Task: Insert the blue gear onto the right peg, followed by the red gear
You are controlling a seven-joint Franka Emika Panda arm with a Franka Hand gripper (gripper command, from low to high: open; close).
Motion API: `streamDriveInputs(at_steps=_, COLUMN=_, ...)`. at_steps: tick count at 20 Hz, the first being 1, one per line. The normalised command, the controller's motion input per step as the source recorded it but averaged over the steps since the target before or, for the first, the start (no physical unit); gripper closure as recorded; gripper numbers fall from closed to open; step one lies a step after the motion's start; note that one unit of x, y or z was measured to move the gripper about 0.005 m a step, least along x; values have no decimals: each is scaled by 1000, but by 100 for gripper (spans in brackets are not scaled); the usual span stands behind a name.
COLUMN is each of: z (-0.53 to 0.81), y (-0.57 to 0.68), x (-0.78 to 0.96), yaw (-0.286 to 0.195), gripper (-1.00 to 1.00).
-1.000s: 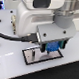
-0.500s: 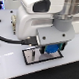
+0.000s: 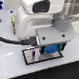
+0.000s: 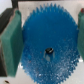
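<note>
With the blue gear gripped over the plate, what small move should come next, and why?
Probably ease straight down. The gripper holds the blue gear just above the silver plate, and the wrist view shows something dark inside its centre hole, likely the peg.

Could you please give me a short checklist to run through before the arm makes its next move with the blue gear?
1. Grip: blue gear sits between the gripper pads - ok.
2. Gear over the silver plate, exterior view - ok.
3. Something dark shows in the gear's centre hole, wrist view; whether it is the right peg - cannot tell.
4. Gear seated fully down - cannot tell.
5. Red gear located - not ok, neither view shows it.
</note>
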Motion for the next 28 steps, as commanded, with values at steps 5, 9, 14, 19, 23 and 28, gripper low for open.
streamDriveInputs(at_steps=5, z=330, y=-8, x=261, yaw=0, gripper=100)
streamDriveInputs(at_steps=9, z=326, y=-2, x=78, yaw=0, gripper=100)
streamDriveInputs(at_steps=14, z=122, y=-28, x=22, yaw=0, gripper=100)
streamDriveInputs(at_steps=19, z=-21, y=-62, x=26, yaw=0, gripper=100)
streamDriveInputs(at_steps=23, z=-22, y=-74, x=20, yaw=0, gripper=100)
streamDriveInputs(at_steps=28, z=-79, y=4, x=5, yaw=0, gripper=100)
